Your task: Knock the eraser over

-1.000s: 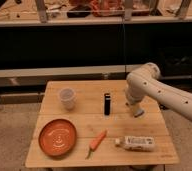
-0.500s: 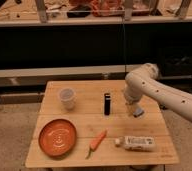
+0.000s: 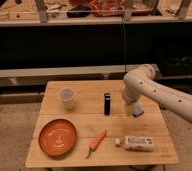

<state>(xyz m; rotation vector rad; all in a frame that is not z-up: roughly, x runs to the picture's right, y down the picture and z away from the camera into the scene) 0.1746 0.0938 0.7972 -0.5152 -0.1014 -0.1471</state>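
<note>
The eraser (image 3: 107, 104) is a small, narrow black block standing upright near the middle of the wooden table (image 3: 84, 120). My gripper (image 3: 129, 109) hangs down from the white arm (image 3: 154, 90) just to the right of the eraser, low over the table and a small gap away from it. The arm reaches in from the right. Nothing shows in the gripper.
A white cup (image 3: 67, 98) stands to the left of the eraser. An orange plate (image 3: 57, 137) lies at the front left, a carrot (image 3: 96, 142) at the front middle, and a white labelled package (image 3: 137, 143) at the front right. A blue-grey pad (image 3: 138, 110) lies beside the gripper.
The arm and gripper have shifted slightly left, toward the eraser. The eraser still stands upright.
</note>
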